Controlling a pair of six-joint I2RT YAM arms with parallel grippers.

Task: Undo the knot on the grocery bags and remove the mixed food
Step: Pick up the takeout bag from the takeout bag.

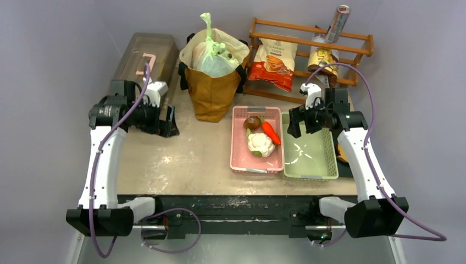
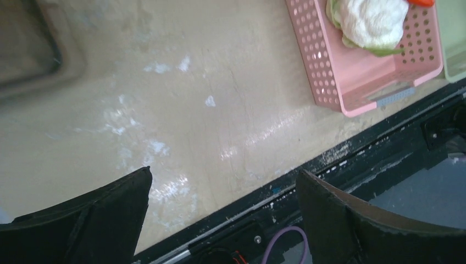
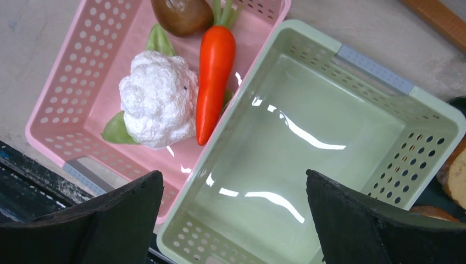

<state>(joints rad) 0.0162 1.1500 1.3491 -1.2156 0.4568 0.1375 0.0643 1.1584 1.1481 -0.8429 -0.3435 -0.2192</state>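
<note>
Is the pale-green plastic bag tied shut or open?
Tied shut: the knot pinches the pale-green plastic bag into a twisted tail standing above the brown tote.

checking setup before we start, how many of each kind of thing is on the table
baskets: 2 (pink basket, green basket)
grocery bags: 2 (brown tote, green plastic bag)
chip bags: 2 (red chip bag, yellow-brown chip bag)
vegetables: 3 (carrot, cauliflower, mushroom)
can: 1
lidded box: 1
wooden rack: 1
total: 12
not counted: half-hidden item beside the green basket
</note>
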